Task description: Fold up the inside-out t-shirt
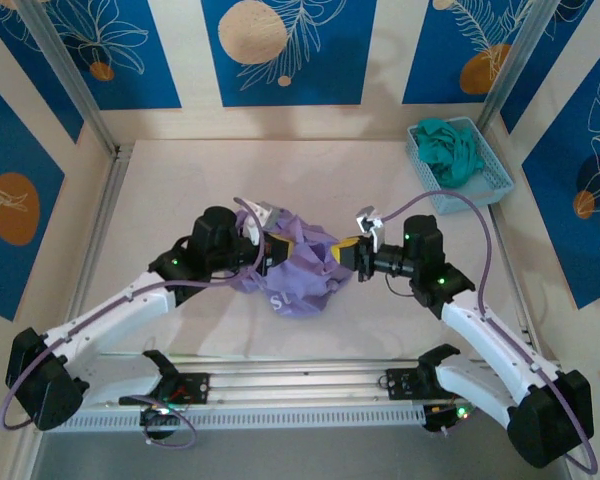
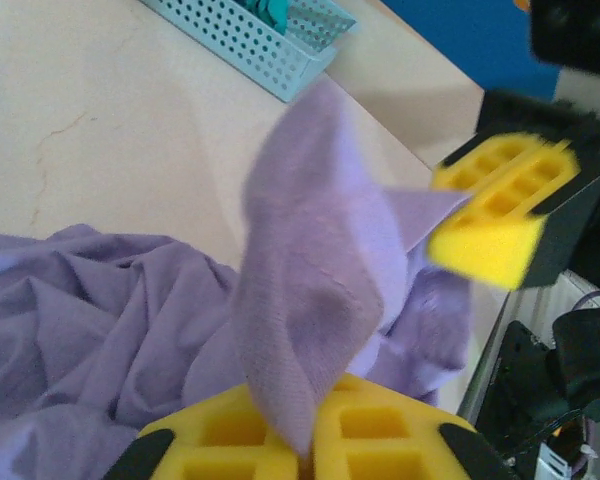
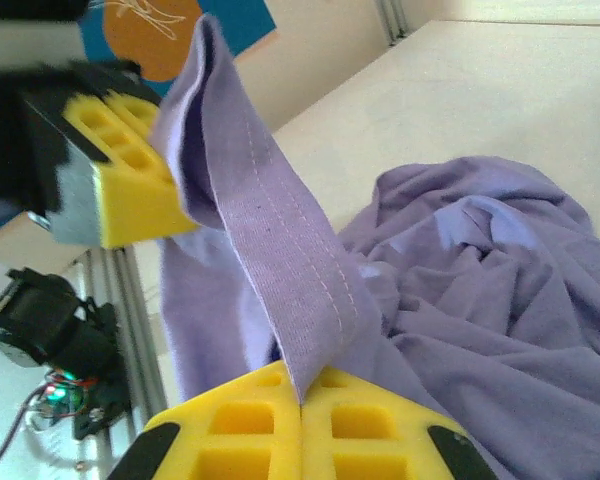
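The inside-out t-shirt [image 1: 298,272] lies as a crumpled lavender heap at mid-table between both arms. From the left, my left gripper [image 1: 271,252] reaches high over the heap. In the left wrist view it [image 2: 308,445] is shut on a raised fold of the t-shirt [image 2: 315,270]. My right gripper [image 1: 348,256] comes in from the right. Its wrist view shows it [image 3: 302,400] shut on a stitched hem band of the t-shirt [image 3: 280,250]. That band stretches up toward the left gripper's yellow pad [image 3: 125,185]. The two grippers face each other, close together.
A light blue perforated basket [image 1: 480,185] stands at the back right with a teal-green garment [image 1: 450,150] in it. The basket's corner [image 2: 250,40] appears in the left wrist view. A metal rail [image 1: 300,385] runs along the near edge between the arm bases.
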You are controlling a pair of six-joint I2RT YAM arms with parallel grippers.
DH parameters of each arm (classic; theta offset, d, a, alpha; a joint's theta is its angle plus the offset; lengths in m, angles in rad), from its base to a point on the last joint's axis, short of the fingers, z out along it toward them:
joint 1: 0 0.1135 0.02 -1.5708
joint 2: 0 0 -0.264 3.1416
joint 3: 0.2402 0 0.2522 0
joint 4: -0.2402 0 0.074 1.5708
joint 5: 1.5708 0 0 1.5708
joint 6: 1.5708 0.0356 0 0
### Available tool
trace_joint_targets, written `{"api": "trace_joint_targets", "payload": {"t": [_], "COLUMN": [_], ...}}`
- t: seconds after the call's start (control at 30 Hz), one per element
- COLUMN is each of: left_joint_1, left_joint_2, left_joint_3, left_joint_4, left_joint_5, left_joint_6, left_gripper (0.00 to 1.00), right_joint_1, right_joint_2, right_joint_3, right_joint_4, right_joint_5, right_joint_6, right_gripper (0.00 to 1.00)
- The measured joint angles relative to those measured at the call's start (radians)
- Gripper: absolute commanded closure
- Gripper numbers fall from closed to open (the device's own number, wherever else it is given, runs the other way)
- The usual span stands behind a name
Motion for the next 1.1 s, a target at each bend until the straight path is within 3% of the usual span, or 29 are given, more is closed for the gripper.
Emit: {"api": "trace_joint_targets", "payload": {"t": [0.4, 0.67, 0.9, 0.97, 1.1], "left_joint_1": [0.000, -0.009, -0.027, -0.029, -0.037], "left_joint_2": [-0.124, -0.172, -0.166, -0.160, -0.145], "left_joint_3": [-0.263, -0.256, -0.195, -0.182, -0.169], "left_joint_4": [0.109, 0.101, 0.061, 0.061, 0.060], "left_joint_5": [-0.015, -0.047, -0.068, -0.068, -0.066], "left_joint_6": [0.052, 0.102, 0.167, 0.180, 0.198], "left_gripper": [0.50, 0.43, 0.54, 0.61, 0.86], "right_joint_1": [-0.009, 0.007, 0.013, 0.013, 0.013], "right_joint_2": [0.073, 0.152, 0.187, 0.188, 0.204], "right_joint_3": [0.078, 0.118, 0.156, 0.159, 0.170], "right_joint_4": [-0.034, -0.060, -0.094, -0.103, -0.124], "right_joint_5": [-0.168, -0.199, -0.206, -0.207, -0.212], "right_joint_6": [0.022, 0.021, 0.010, 0.003, -0.001], "right_gripper": [1.00, 1.00, 1.00, 1.00, 1.00]}}
